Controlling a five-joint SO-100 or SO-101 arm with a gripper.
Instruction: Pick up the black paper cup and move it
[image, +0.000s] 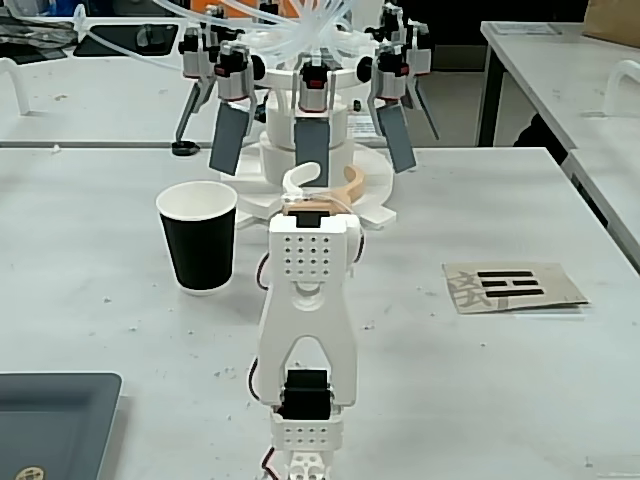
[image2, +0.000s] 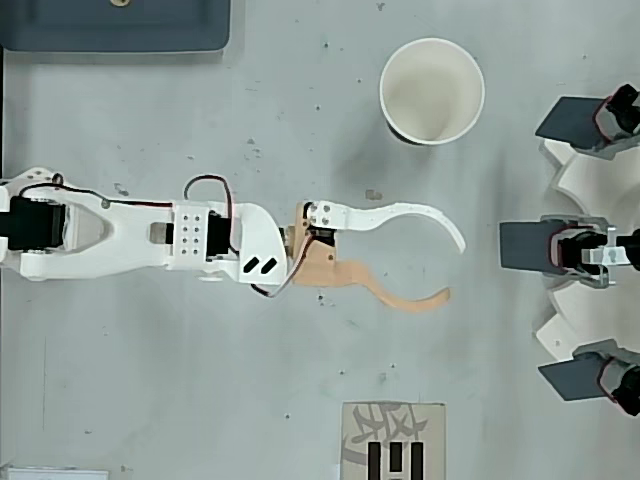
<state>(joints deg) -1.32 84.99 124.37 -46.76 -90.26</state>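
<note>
While the white arm (image2: 130, 235) reaches across the table (image2: 200, 400) from its left edge in the overhead view, the gripper (image2: 450, 268) hangs spread wide and empty, one finger white and one tan. The black paper cup (image2: 431, 91) stands upright toward the table's top edge, apart from the white finger. It tapers downward, with a matte black wall (image: 200, 255), white rolled rim and white inside.
</note>
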